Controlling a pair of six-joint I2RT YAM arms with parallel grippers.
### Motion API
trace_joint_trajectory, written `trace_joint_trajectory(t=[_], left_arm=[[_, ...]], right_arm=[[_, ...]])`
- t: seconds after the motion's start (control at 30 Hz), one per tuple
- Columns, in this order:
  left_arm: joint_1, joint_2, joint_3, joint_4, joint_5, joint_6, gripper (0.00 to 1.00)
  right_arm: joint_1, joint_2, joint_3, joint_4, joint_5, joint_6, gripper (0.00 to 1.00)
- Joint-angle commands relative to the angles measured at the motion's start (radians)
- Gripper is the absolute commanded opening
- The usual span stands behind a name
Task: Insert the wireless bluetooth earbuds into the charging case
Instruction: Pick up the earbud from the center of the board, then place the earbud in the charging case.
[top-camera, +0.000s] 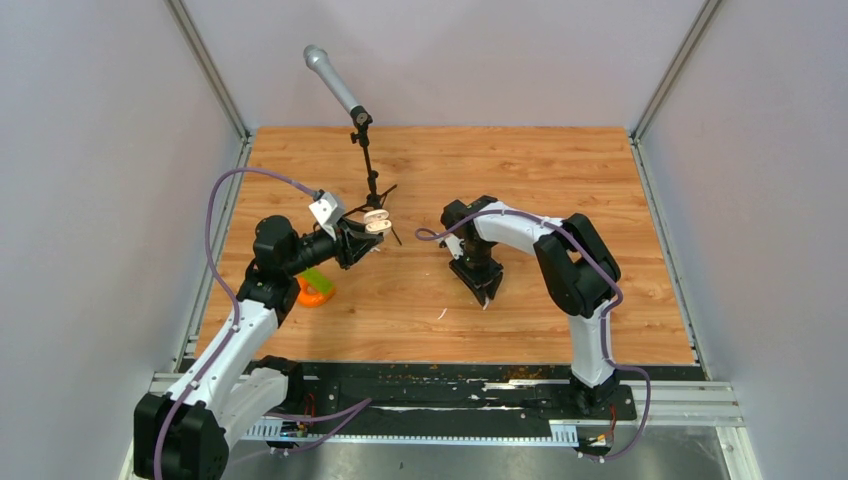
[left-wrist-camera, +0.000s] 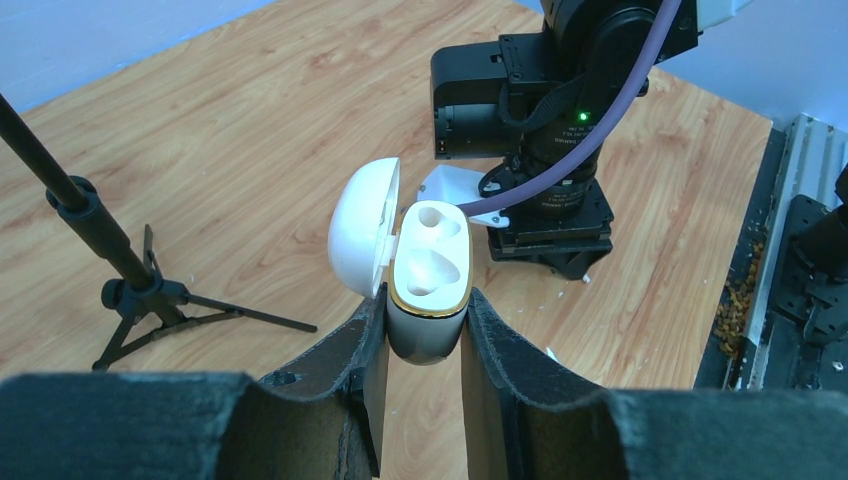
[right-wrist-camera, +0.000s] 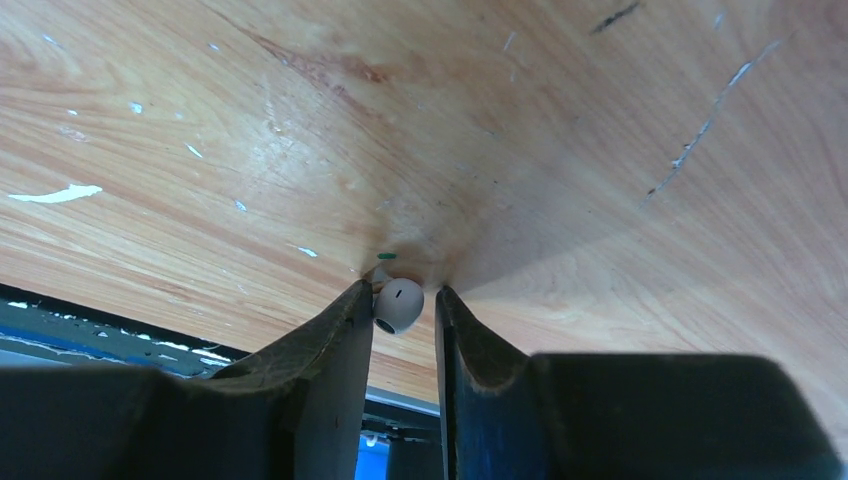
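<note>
left gripper (left-wrist-camera: 423, 305) pinches the charging case (left-wrist-camera: 430, 265) by its base, lid open. right gripper (right-wrist-camera: 405, 300) fingers narrowly bracket one earbud (right-wrist-camera: 398, 306) at the table (right-wrist-camera: 500, 150); firm grip unclear.

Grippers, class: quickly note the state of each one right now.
Left gripper: closed on the smooth white oval plastic charging case, lid open.
Right gripper: around a tiny glossy white plastic earbud; whether gripped cannot be told.

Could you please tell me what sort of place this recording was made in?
Most likely a robotics lab data-collection cell: a wood-grain table boxed in by plain grey panel walls on metal rails, left arm and right arm bolted at its near edge, and a microphone on a small tripod.
</note>
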Motion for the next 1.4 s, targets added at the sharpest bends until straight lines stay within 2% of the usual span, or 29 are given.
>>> trace_joint_trajectory(t=[0.0, 0.13, 0.27, 0.43, 0.57, 0.9, 1.03, 1.2, 1.37], left_arm=[[0.003, 0.000, 0.000, 0.055, 0.002, -0.011, 0.03], [0.003, -0.003, -0.002, 0.054, 0.000, -0.011, 0.03], [0.003, -0.006, -0.003, 0.048, 0.002, -0.009, 0.03], [0.003, -0.008, -0.005, 0.046, -0.001, -0.006, 0.03], [0.003, -0.001, -0.004, 0.042, 0.005, 0.001, 0.03], [0.001, 0.071, 0.014, 0.115, 0.068, -0.031, 0.03], [-0.006, 0.102, 0.023, 0.156, 0.106, -0.053, 0.03], [-0.035, 0.124, 0.031, 0.191, 0.151, -0.062, 0.03], [-0.059, 0.143, 0.026, 0.283, 0.166, -0.117, 0.04]], right_arm=[[-0.003, -0.020, -0.016, 0.006, 0.036, 0.015, 0.29], [-0.004, -0.012, -0.015, 0.023, 0.033, 0.016, 0.27], [-0.003, 0.006, 0.001, 0.027, 0.035, 0.012, 0.20], [-0.004, -0.011, 0.031, 0.026, 0.038, 0.006, 0.00], [-0.003, -0.103, 0.055, 0.044, 0.025, -0.037, 0.00], [-0.006, -0.428, -0.024, 0.178, -0.051, -0.192, 0.00], [-0.006, -0.542, -0.034, 0.304, -0.071, -0.305, 0.00], [0.001, -0.679, -0.028, 0.502, -0.240, -0.447, 0.00], [0.059, -0.830, -0.158, 0.865, -0.304, -0.562, 0.00]])
